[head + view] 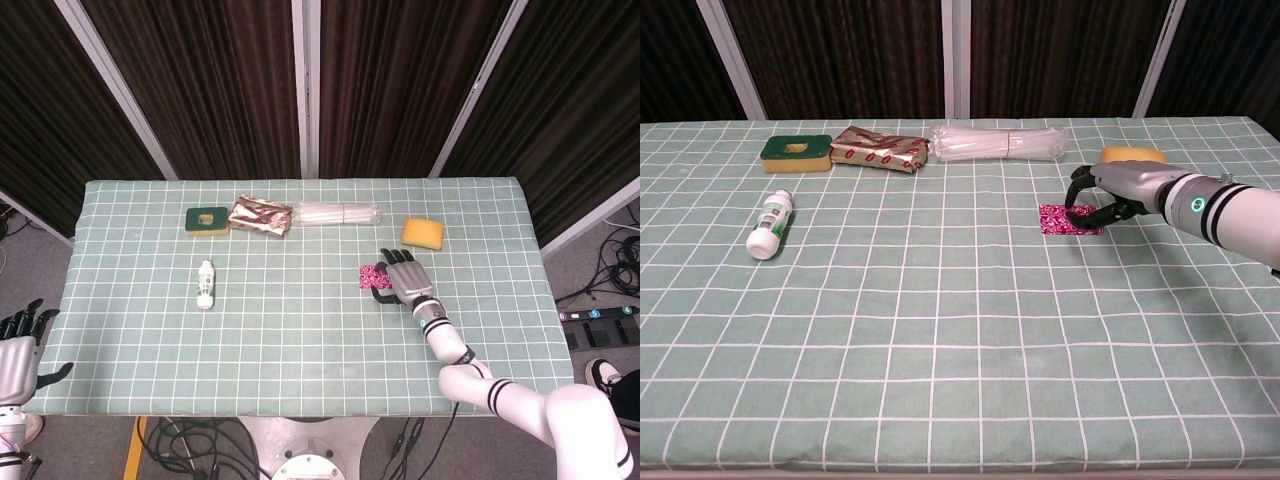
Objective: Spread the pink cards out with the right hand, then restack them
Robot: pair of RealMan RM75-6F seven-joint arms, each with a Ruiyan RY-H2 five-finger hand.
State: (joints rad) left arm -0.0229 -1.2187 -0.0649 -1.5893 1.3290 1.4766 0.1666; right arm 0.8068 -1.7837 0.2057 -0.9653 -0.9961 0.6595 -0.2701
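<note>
1. While the right hand (1102, 196) hangs over the right edge of the pink cards (1061, 219), its fingers (1076, 192) curve down onto the stack, spread apart and gripping nothing; whether the tips actually touch is hard to tell.
2. That stack sits neat and square on the green checked table (300, 330), right of centre, nearer the far edge than the near one.
3. Just behind the hand, towards the far right corner, there's the yellow sponge (423, 233).
4. Along the far edge, running from the middle to the left: a clear bag of straws (338, 214), a shiny foil packet (261, 217), then a green sponge (207, 220) with a yellow patch on top.
5. On the left half lies a small white bottle (205, 284) on its side.
6. Down at the near left corner, off the table's edge, the left hand (18, 355) hangs with fingers apart, holding nothing.
</note>
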